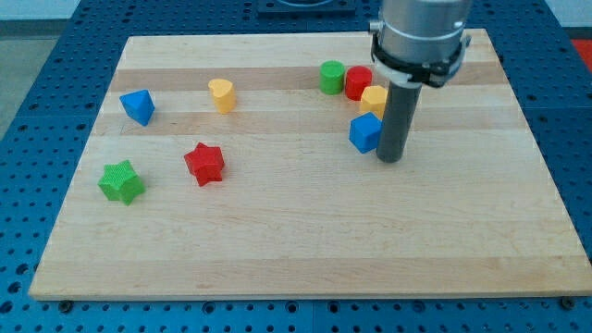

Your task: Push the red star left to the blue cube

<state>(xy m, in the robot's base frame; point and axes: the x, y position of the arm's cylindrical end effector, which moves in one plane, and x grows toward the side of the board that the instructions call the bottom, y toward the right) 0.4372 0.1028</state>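
Observation:
The red star [204,164] lies on the wooden board [305,250] at the view's left of centre. A blue cube [366,132] lies at the view's right of centre, far to the right of the star. My tip [389,159] stands on the board just right of this blue cube, touching or nearly touching its right side. A second blue block [138,106], wedge-like in shape, lies up and left of the red star. The tip is far from the star.
A green star [121,181] lies left of the red star. A yellow heart [221,94] lies above it. A green cylinder [332,77], a red cylinder [358,82] and a yellow block [374,100] cluster above the blue cube.

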